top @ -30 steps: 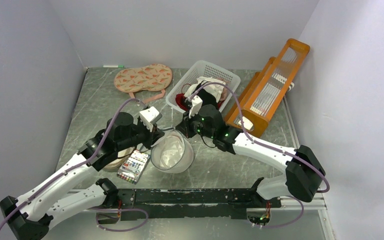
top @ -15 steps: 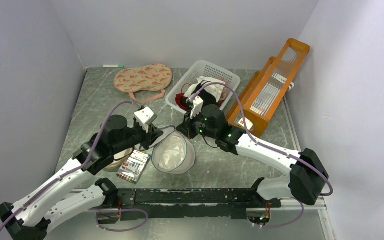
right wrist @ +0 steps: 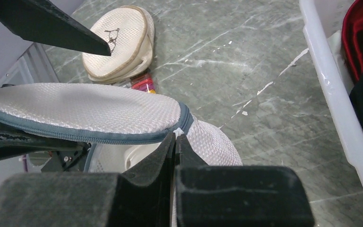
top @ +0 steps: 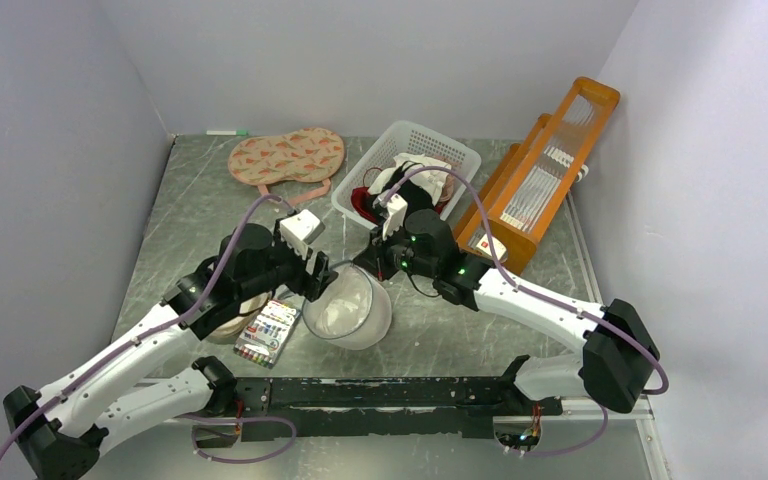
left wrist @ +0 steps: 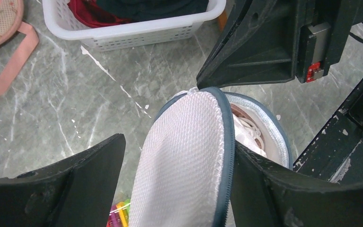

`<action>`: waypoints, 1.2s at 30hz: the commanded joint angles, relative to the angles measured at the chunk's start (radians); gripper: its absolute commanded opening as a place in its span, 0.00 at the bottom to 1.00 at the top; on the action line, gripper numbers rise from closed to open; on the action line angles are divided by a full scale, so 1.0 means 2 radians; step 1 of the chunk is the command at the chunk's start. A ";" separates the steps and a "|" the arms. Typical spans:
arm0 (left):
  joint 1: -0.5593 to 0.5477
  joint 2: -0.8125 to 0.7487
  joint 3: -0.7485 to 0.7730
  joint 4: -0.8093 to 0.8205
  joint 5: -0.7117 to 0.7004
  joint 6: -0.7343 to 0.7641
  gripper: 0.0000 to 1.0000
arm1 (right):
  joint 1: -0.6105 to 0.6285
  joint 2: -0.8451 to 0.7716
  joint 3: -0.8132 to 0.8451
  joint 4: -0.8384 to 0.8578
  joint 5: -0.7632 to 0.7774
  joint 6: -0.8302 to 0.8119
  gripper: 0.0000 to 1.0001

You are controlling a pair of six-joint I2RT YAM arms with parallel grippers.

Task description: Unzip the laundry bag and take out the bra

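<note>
White mesh laundry bag (left wrist: 189, 118) lid stands between the wide-open fingers of the left gripper (left wrist: 177, 146). The right gripper (right wrist: 175, 142), pinched shut, holds its rim. The bra (left wrist: 240, 113) lies inside, beside the left gripper. With nothing gripping it, the lid might flop shut.

**Other things on the surface (top: 190, 200)**

A white basket (top: 438, 137) of clothes (left wrist: 90, 12) stands at the back, between a watermelon-print pouch (top: 287, 157) and an orange rack (top: 545, 170). Nearer lie a coloured pen pack (top: 267, 335) and a beige mesh pouch.
</note>
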 commanded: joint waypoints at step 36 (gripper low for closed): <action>0.002 -0.059 0.000 0.040 0.095 0.021 0.07 | 0.001 0.000 0.024 -0.017 -0.033 -0.013 0.00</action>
